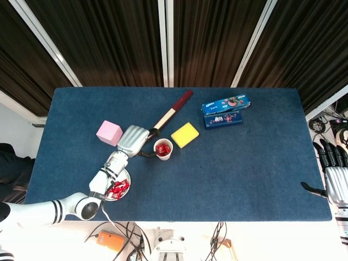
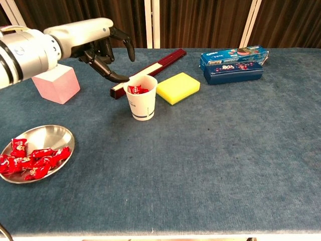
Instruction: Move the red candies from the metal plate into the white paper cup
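The left hand, fingers spread and empty beside the white paper cup, should next go to the metal plate at its 7 o'clock

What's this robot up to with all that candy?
It is moving red candies from a metal plate into a white paper cup, one at a time. The left hand hangs open beside the cup, holding nothing, and candy shows inside the cup. Many candies remain on the plate. The right hand waits at the table's edge.
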Tool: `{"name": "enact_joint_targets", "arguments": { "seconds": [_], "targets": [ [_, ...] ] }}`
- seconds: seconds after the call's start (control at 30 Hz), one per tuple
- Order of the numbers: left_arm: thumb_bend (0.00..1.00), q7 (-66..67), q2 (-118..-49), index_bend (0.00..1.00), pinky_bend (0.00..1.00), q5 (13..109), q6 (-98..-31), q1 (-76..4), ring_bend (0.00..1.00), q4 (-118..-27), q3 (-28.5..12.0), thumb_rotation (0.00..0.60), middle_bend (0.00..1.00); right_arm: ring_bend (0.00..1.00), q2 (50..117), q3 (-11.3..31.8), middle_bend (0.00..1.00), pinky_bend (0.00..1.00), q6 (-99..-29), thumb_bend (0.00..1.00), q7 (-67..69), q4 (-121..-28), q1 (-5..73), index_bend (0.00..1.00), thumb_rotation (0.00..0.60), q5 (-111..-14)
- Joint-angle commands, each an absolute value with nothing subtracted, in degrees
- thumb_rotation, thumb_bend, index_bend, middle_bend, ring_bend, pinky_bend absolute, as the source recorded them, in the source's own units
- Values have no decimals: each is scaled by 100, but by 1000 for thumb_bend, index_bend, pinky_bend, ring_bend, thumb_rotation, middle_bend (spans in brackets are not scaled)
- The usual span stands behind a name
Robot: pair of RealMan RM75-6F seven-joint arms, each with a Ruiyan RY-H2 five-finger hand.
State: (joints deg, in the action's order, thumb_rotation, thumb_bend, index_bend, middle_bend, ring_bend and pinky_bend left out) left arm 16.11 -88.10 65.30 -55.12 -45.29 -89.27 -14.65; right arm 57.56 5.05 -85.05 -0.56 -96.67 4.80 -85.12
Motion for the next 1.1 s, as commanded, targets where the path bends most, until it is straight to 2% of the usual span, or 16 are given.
{"name": "enact_joint_targets", "arguments": {
  "seconds": [0.03,0.27,0.4,0.47,0.87,1.1],
  "targets": [
    [171,1440,-8355,384,888,6973,-5929,-4166,925,-9330,-1199,539,992,0,5754,507,0,0,-8511,16,-45,-9655,478,0,600,-8515],
    [195,1314,-7604,435,888,7533,-6597,-3318,923,-9635,-393,538,992,0,5764,513,0,0,-8471,16,-13,-9617,522,0,600,-8555],
    [184,1333,-7524,440,888,7512,-6659,-2987,923,-9496,-32,597,992,0,5770,514,0,0,-8440,16,-43,-9635,561,0,600,-8595],
    [166,1306,-7545,441,888,7492,-6666,-2853,923,-9365,92,600,992,0,5769,513,0,0,-8431,16,-75,-9654,575,0,600,-8610],
    [154,1463,-7573,441,883,7630,-6230,-2682,913,-8794,468,600,981,0,5756,503,0,0,-8463,17,-180,-9744,557,0,600,-8590],
    [155,1378,-7563,441,878,7906,-6150,-2690,906,-8683,508,600,979,0,5741,491,0,0,-8530,16,-202,-9781,508,0,600,-8585]
  ]
}}
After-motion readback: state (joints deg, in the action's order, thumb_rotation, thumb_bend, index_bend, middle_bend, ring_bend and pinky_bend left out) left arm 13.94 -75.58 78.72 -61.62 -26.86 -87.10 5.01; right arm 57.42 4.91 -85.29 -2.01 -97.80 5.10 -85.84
